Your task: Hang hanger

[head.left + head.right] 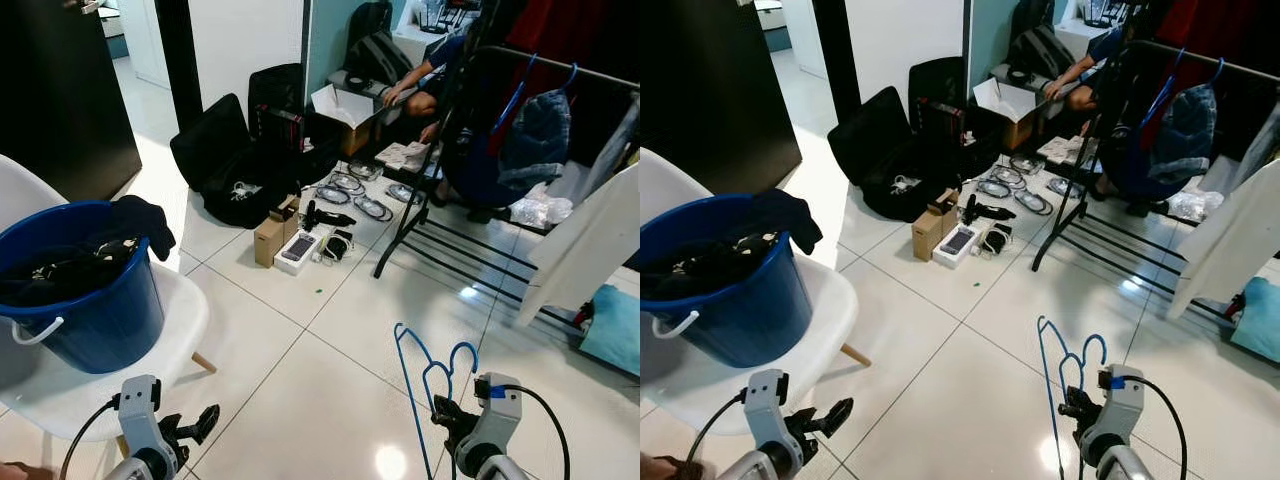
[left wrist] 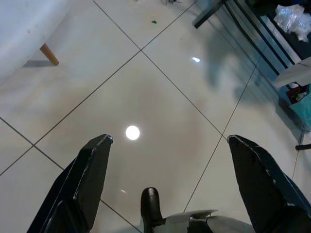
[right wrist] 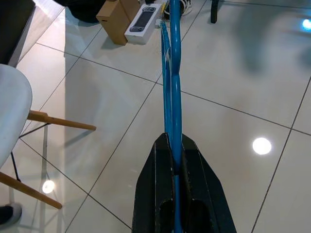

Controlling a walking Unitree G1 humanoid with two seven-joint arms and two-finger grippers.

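The right gripper (image 3: 176,160) clamps a blue wire hanger (image 1: 428,372) upright above the white tiled floor (image 1: 300,370). The left gripper (image 2: 165,155) gapes wide. A round blue plastic bucket (image 1: 85,310) on a white chair (image 1: 180,320) holds dark clothes (image 1: 70,265).

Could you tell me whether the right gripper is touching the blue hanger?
Touching. In the right wrist view the right gripper has its two black fingers pressed shut against the blue hanger, with no gap either side.
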